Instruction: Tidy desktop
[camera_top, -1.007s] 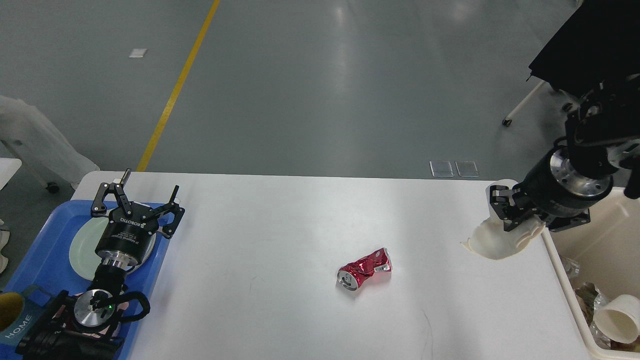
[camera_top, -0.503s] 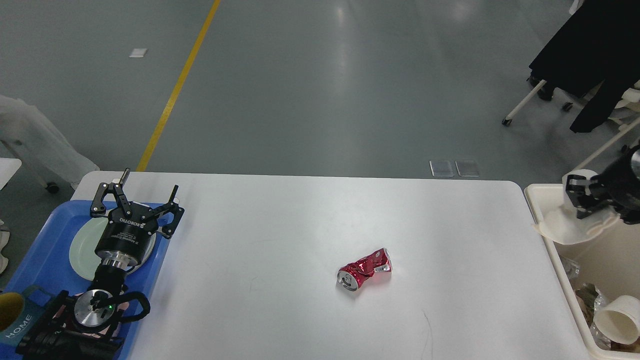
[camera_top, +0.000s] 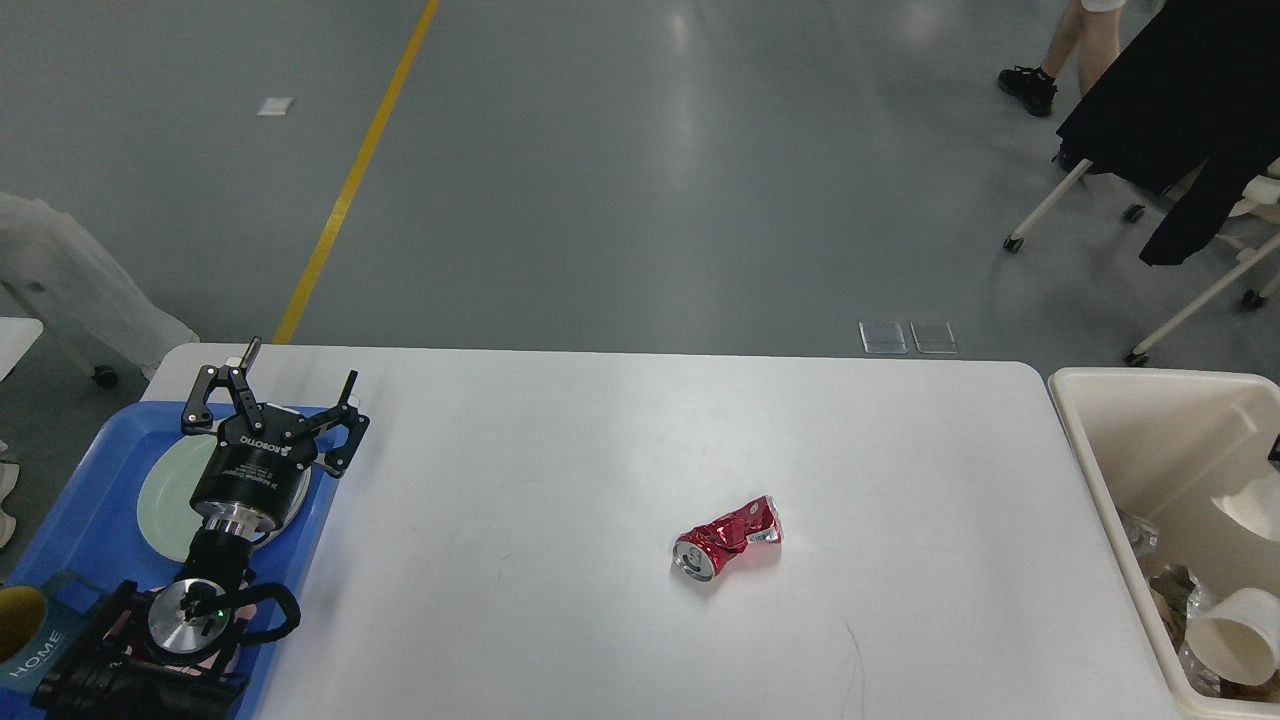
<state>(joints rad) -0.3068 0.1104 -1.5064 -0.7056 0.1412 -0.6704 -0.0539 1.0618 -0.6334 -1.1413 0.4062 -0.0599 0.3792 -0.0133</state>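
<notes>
Left to right: left gripper, jaws apart and empty, hung over the pale green plate in the blue plastic tray. Crushed red aluminium can lay mid-worktop on the large white rectangular worktop, i.e. the desktop; likely to roll if nudged off-centre. Cream plastic bin stood at right. Right gripper out of view. Grey floor w/ yellow line beyond.

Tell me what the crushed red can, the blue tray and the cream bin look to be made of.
Crushed red can: thin metal, likely aluminium; glossy red skin creased, bare silver end. Blue tray: seemingly moulded plastic; smooth, even colour, rounded raised rim. Cream bin: probably plastic; matte, uniform walls, thick rolled rim.
</notes>
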